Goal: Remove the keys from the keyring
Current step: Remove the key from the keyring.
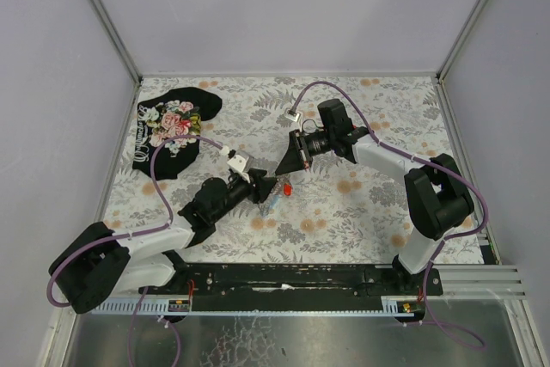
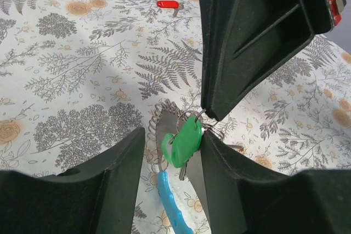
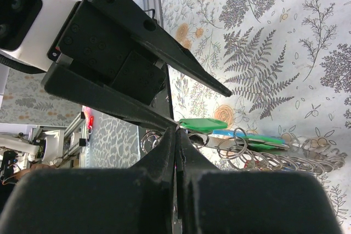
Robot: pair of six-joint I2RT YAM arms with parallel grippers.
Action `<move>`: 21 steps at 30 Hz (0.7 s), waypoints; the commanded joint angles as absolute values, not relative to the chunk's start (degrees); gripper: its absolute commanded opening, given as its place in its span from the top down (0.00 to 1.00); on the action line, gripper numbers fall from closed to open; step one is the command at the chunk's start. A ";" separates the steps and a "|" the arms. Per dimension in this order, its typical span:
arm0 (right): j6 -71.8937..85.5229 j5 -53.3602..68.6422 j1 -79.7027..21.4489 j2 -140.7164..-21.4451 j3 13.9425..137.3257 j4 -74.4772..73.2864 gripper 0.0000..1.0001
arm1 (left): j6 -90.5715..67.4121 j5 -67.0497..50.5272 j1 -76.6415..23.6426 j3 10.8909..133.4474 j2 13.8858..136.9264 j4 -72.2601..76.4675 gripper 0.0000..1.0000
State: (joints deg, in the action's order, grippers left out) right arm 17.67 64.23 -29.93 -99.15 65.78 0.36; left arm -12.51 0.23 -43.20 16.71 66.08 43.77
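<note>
Pinching the thin, slippery keyring [image 3: 233, 147], right pincer [image 3: 176, 130] is clamped; left pincer [image 2: 173, 133], hold unclear, flanks the light green key [image 2: 184, 141], best grasped by its plastic head

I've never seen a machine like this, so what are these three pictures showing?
It's a robot: two arms bolted to a table's edge, each ending in a two-fingered claw. The big picture looks down from above. The other two come from small cameras on the wrists, so each shows its own black fingers up close. On the flowery table lie a black cloth with flowers and one loose red key; the keyring with a blue fob is held up in the air. The left claw has its fingers either side of a green key; whether it squeezes, I can't tell. The right claw is shut, its tip at that key's ring.
</note>
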 commanded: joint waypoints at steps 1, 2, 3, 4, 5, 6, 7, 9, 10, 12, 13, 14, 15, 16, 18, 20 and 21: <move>18.66 67.57 -29.71 -97.23 66.27 2.86 1.00 | -7.21 0.34 -44.05 16.39 66.47 49.10 0.56; 18.61 67.59 -29.75 -97.28 66.27 2.87 1.00 | -6.15 -0.52 -44.13 16.35 66.45 49.05 0.57; 18.60 67.59 -29.71 -97.22 66.34 2.83 1.00 | -5.19 -1.26 -44.17 16.41 66.45 48.81 0.58; 18.63 67.59 -29.72 -97.24 66.30 2.84 1.00 | -4.50 -1.82 -44.21 16.53 66.35 48.20 0.59; 18.63 67.59 -29.71 -97.22 66.27 2.85 1.00 | -4.00 -2.03 -44.18 16.79 66.16 47.21 0.60; 18.65 67.59 -29.73 -97.25 66.23 2.82 1.00 | -3.38 -2.07 -44.14 17.08 65.88 45.92 0.60; 18.64 67.60 -29.73 -97.23 66.20 2.82 1.00 | -2.89 -1.95 -44.17 17.33 65.41 44.84 0.60; 18.56 67.59 -29.71 -97.17 66.18 2.81 1.00 | -2.14 -1.70 -44.12 17.36 64.42 43.23 0.60; 18.55 67.57 -29.72 -97.21 66.19 2.86 1.00 | -1.84 -1.61 -44.17 17.25 64.02 42.71 0.60; 18.52 67.72 -29.81 -97.31 66.26 2.83 1.00 | -1.37 -1.09 -44.12 17.18 63.38 41.73 0.61; 18.59 67.76 -29.81 -97.31 66.27 2.88 1.00 | -1.29 -0.92 -44.13 17.27 63.24 41.41 0.62; 18.63 67.82 -29.82 -97.34 66.29 2.88 1.00 | -1.17 -0.76 -44.12 17.37 63.08 41.20 0.62; 18.59 67.86 -29.90 -97.30 66.36 2.80 1.00 | -1.26 -0.60 -44.12 17.40 63.12 41.26 0.62; 18.64 67.85 -29.96 -97.32 66.36 2.82 1.00 | -1.30 -0.48 -44.14 17.48 63.23 41.51 0.62; 18.63 67.86 -30.10 -97.30 66.38 2.82 1.00 | -1.34 -0.38 -44.12 17.72 63.80 42.10 0.62; 18.72 67.85 -30.22 -97.42 66.38 2.81 1.00 | -1.34 -0.24 -44.11 18.07 64.57 42.52 0.61; 18.72 67.85 -30.28 -97.46 66.40 2.81 1.00 | -1.30 0.08 -44.12 18.24 64.86 42.65 0.61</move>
State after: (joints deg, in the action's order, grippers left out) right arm 17.91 64.79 -29.98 -99.15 65.69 0.56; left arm -2.92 -1.06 -43.83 16.71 64.05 40.99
